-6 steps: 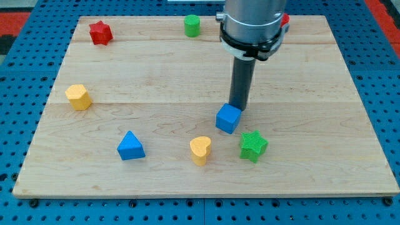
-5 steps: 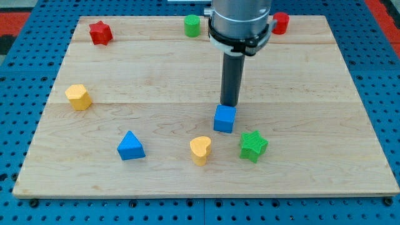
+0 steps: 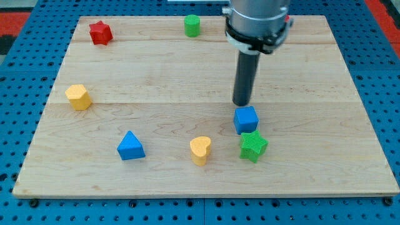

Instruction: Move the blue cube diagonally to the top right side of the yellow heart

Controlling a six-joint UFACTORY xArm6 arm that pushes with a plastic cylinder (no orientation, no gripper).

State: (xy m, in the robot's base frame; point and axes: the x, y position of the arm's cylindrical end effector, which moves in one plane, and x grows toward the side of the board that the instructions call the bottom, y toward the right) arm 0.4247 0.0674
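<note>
The blue cube (image 3: pixel 246 119) sits on the wooden board (image 3: pixel 187 69), up and to the right of the yellow heart (image 3: pixel 200 150). It touches or nearly touches the green star (image 3: pixel 253 146) just below it. My tip (image 3: pixel 242 104) stands just above the cube's top left corner, very close to it; I cannot tell if it touches.
A blue triangle (image 3: pixel 130 145) lies left of the heart. A yellow block (image 3: pixel 78 97) is at the left edge. A red star (image 3: pixel 99 32) and a green cylinder (image 3: pixel 192 25) sit at the top. A red block (image 3: pixel 287 21) is mostly hidden behind the arm.
The blue cube has shifted to the right and now sits right above the green star. My tip moved left, then right along with it.
</note>
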